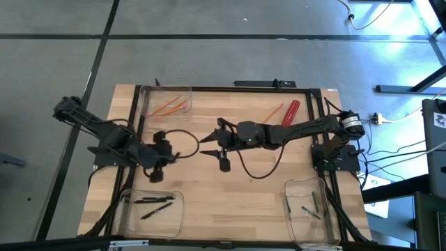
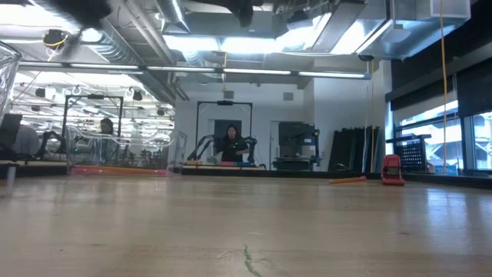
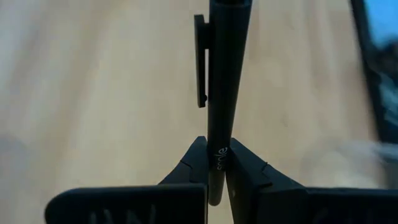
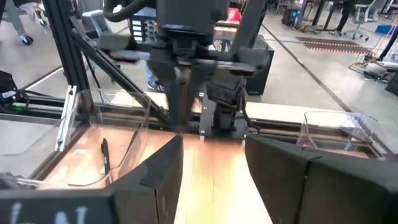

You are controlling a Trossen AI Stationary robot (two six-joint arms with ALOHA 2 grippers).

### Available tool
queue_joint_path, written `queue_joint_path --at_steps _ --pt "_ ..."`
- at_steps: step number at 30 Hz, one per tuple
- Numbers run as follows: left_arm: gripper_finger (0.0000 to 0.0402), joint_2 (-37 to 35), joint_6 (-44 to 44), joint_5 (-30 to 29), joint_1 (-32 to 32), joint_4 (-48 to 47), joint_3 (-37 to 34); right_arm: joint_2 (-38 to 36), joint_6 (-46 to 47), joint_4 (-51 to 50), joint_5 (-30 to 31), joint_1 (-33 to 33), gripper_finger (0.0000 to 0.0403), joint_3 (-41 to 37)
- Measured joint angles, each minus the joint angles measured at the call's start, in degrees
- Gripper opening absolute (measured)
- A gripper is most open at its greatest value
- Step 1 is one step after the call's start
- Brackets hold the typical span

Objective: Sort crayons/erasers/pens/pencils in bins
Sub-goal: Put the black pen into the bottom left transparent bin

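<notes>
A pale wooden counter (image 1: 230,188) lies mostly bare through its middle, with three clear plastic rectangular bins (image 1: 166,100) set near its edges. The left tool (image 1: 155,171), over the left-centre, is clamped on a thin black clipped pen (image 3: 222,93). The right tool (image 1: 224,162) hovers mid-counter, partly open and holding nothing.

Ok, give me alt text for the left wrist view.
The left gripper is shut on a black pen, which sticks out forward past the fingers with its clip showing. Blurred wooden table lies behind it.
</notes>
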Motion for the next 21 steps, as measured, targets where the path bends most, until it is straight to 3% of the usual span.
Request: queue_joint_path --at_steps 6,9,21 --pt "0.0014 0.0 -12.8 19.5 -4.1 -3.8 0.0 0.0 -0.1 -0.1 0.0 0.0 0.0176 0.0" --pt "0.0014 0.2 -19.1 25.0 -6.6 -3.2 0.0 0.0 0.0 -0.1 -0.1 0.0 0.0176 0.0" --pt "0.0021 13.0 -23.1 30.9 -16.9 0.9 0.0 0.0 0.0 -1.5 -0.9 0.0 0.0176 0.0"
